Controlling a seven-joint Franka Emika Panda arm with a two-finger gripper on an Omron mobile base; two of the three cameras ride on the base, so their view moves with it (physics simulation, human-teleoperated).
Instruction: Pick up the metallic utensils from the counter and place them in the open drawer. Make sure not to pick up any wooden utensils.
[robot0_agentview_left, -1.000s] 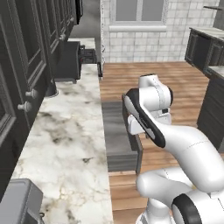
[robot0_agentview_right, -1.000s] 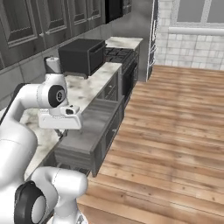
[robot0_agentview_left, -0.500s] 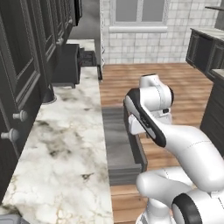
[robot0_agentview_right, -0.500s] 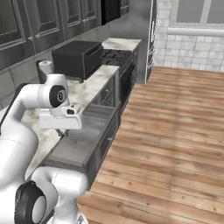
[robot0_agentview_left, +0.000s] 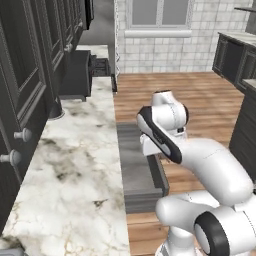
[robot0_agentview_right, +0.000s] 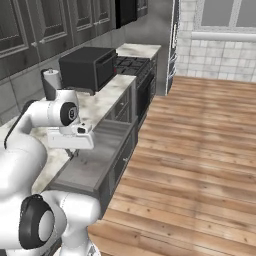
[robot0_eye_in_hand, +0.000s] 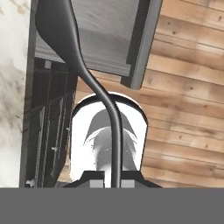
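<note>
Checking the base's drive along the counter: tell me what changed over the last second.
The base drove on along the counter, so both base views shifted. The arm's pose has shifted slightly, the end effector above the open drawer. It holds the spoon by its handle. The drawer is still open.

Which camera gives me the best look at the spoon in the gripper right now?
The hand view: the spoon runs up from the gripper over the open drawer. In both base views the arm hides it.

The drawer (robot0_agentview_left: 135, 170) juts from the counter (robot0_agentview_left: 75, 165); a spoon (robot0_eye_in_hand: 65, 39) hangs over the drawer.
</note>
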